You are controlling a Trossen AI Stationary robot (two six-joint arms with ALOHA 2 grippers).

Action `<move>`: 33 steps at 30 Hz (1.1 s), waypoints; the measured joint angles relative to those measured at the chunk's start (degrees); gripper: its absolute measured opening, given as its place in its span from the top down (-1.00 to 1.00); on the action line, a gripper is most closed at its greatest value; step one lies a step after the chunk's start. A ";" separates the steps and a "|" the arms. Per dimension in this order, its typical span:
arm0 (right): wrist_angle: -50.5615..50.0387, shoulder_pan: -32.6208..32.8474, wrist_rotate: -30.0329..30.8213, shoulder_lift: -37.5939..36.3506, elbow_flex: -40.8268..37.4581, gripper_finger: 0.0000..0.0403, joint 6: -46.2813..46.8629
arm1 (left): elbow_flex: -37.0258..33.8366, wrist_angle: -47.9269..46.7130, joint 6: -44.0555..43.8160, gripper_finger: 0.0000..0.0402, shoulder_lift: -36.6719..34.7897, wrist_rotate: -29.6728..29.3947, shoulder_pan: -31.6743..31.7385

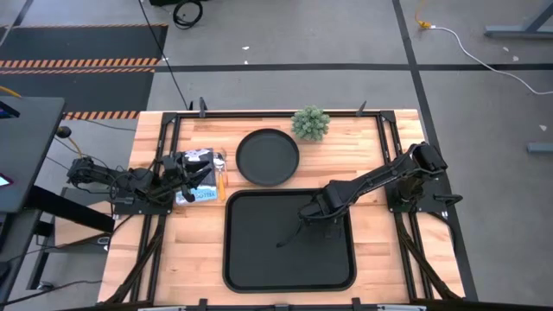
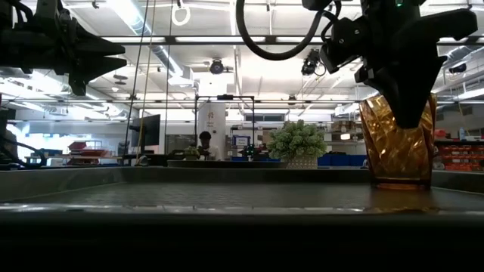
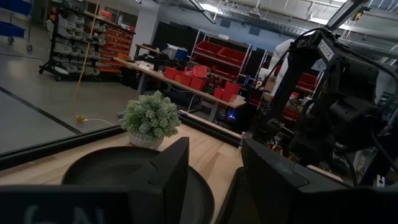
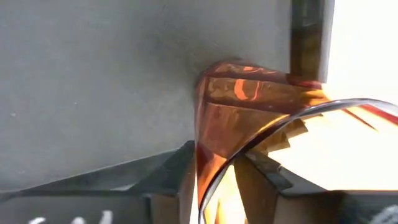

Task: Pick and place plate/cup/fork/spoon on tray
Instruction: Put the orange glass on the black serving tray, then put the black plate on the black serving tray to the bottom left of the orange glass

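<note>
**Right gripper letting go of cup on tray; left arm parked over table**

Right gripper (image 1: 304, 216) sits low over the tray (image 1: 251, 259), near the tray's far right corner. In the right wrist view the cup (image 4: 239, 106) is between the two fingers (image 4: 168, 171), one finger each side of the wall near the rim, but the gripper is opening, letting go of the cup. In the low view the cup (image 2: 397, 140) stands upright with its base on or just above the tray surface (image 2: 227, 196); contact cannot be told for sure. The gripper (image 2: 404, 91) comes down onto the cup from above and covers its top part. In the high view the cup itself is hidden under the gripper.

Plate (image 1: 268, 156) lies on the wood table (image 1: 380, 268), just beyond the tray's far edge, not on the tray. Small green plant (image 1: 311, 123) stands next to the plate, at the table's far edge.

Left gripper (image 1: 200, 177) hangs over the table to the left of the plate and tray, above a small printed item with utensils beside it. In the left wrist view its fingers (image 3: 168, 174) are spread apart with nothing between them, pointing at the plate (image 3: 112, 171) and plant (image 3: 150, 119).

Utensils, likely the fork and spoon, lie just left of the plate in the high view.
</note>
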 joint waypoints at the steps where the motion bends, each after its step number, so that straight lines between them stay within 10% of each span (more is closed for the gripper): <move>1: -0.09 0.00 0.06 0.00 0.02 0.38 0.02 | 0.02 0.00 0.01 0.21 -0.01 0.00 0.02; 17: -0.62 0.66 3.19 -5.76 0.09 -0.07 4.13 | 0.00 -0.04 0.08 0.21 -0.01 0.04 0.01; 33: 3.95 4.44 15.12 -17.81 -0.19 -0.12 4.55 | 7.09 -9.49 -5.61 0.22 11.08 0.04 0.00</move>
